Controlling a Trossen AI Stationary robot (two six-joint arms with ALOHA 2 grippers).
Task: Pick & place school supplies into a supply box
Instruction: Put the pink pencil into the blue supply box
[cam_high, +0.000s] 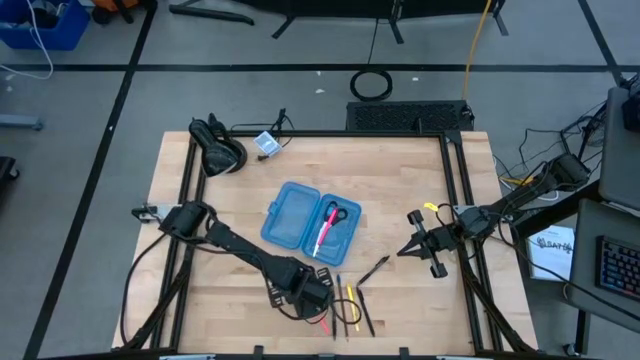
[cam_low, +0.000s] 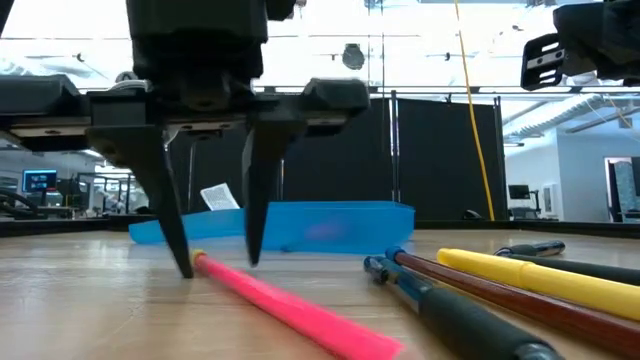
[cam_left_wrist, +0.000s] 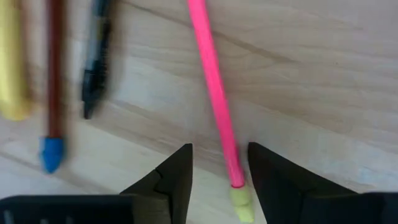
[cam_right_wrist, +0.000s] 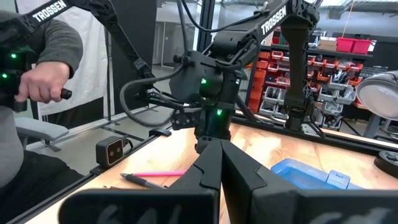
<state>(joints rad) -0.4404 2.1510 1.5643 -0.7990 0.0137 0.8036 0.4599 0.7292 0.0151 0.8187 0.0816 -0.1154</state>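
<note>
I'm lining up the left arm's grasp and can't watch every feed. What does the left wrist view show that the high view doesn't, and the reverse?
Only the left wrist view: the left gripper open, its fingers straddling the pink pencil just above its yellowish eraser end, plus a blue-tipped brown pencil.

Only the high view: the open supply box already holding the scissors and a pink pen, and the right gripper waiting beside the table's right rail.

Both: the loose yellow pen and the wooden table.
</note>
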